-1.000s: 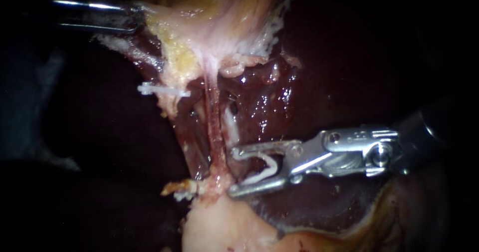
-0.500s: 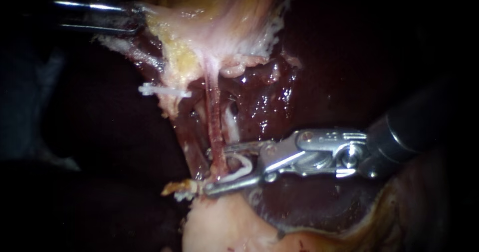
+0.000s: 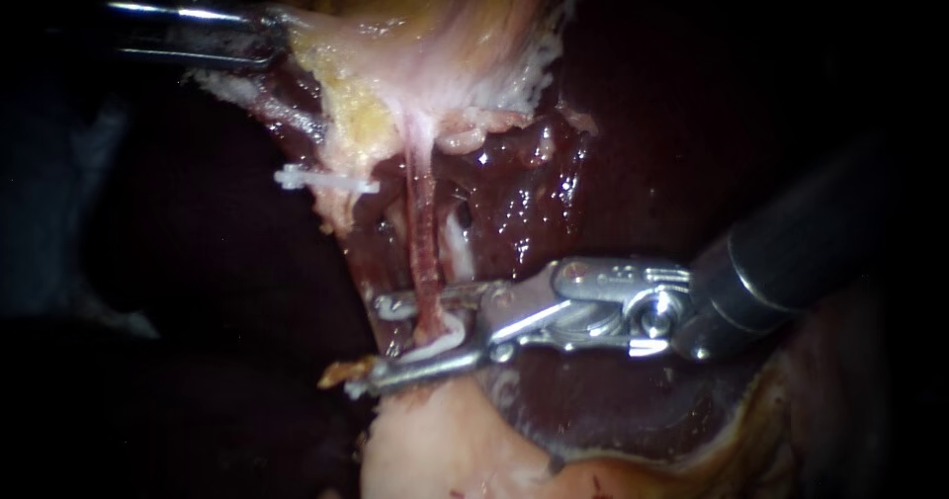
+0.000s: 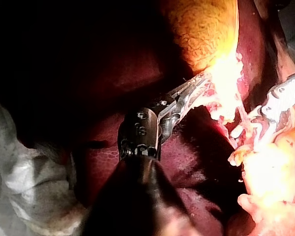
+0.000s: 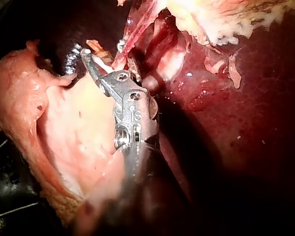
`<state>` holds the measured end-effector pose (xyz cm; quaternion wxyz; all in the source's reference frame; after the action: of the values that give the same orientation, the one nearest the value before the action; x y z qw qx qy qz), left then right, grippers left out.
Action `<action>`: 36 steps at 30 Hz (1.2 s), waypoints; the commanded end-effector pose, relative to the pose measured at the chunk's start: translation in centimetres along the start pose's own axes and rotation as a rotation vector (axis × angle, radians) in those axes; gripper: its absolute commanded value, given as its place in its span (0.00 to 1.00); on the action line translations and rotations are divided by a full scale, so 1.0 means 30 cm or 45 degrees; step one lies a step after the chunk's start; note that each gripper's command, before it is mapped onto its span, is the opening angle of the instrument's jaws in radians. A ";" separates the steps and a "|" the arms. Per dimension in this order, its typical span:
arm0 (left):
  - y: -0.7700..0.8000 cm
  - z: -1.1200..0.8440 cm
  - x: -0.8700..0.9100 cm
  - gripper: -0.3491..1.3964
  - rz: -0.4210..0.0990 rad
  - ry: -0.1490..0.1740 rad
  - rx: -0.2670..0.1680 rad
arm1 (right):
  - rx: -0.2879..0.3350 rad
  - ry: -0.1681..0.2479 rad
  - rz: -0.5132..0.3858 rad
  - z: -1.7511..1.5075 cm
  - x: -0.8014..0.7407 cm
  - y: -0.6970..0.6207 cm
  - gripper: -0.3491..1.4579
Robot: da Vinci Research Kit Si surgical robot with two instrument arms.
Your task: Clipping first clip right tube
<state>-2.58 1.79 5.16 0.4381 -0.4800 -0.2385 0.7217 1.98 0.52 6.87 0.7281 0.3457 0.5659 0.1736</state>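
The reddish tube (image 3: pixel 425 262) runs taut below the pale tissue (image 3: pixel 415 74). My right instrument (image 3: pixel 374 346) sets parted jaws astride the tube's lower end, white clip (image 3: pixel 447 341) loaded to close round it. Above the tube, my left instrument (image 3: pixel 272 35) pinches that tissue, seemingly to stretch it.
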 end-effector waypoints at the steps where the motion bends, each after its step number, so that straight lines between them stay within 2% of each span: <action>1: 0.0000 0.0001 -0.0001 0.00 0.000 0.001 0.001 | 0.000 0.004 0.000 0.000 0.0002 0.0001 0.46; 6: 0.0000 0.0003 -0.0003 0.00 0.000 -0.001 -0.002 | 0.007 0.029 0.014 0.001 0.0006 -0.0007 0.46; 9: 0.0000 0.0003 -0.0003 0.00 0.000 -0.001 -0.002 | 0.020 0.065 0.036 0.002 0.0013 -0.0020 0.46; 13: 0.0000 0.0003 -0.0003 0.00 0.000 -0.001 -0.002 | 0.042 0.072 0.035 0.002 0.0021 -0.0051 0.47; 20: 0.0000 0.0002 -0.0003 0.00 0.000 -0.001 -0.002 | 0.136 0.072 0.034 0.001 0.0035 -0.0134 0.46; 25: -0.0001 0.0001 -0.0004 0.00 0.001 -0.001 -0.002 | 0.193 0.070 0.026 0.001 0.0057 -0.0172 0.46; 29: -0.0001 0.0001 -0.0004 0.00 0.001 -0.001 -0.002 | 0.230 0.065 0.023 -0.001 0.0075 -0.0181 0.44; 36: -0.0001 0.0000 -0.0004 0.00 0.001 -0.001 -0.003 | 0.214 0.069 0.049 -0.002 0.0083 -0.0164 0.39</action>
<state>-2.57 1.78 5.17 0.4374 -0.4801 -0.2393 0.7217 1.94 0.36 6.34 0.6771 0.4116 0.5917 0.1484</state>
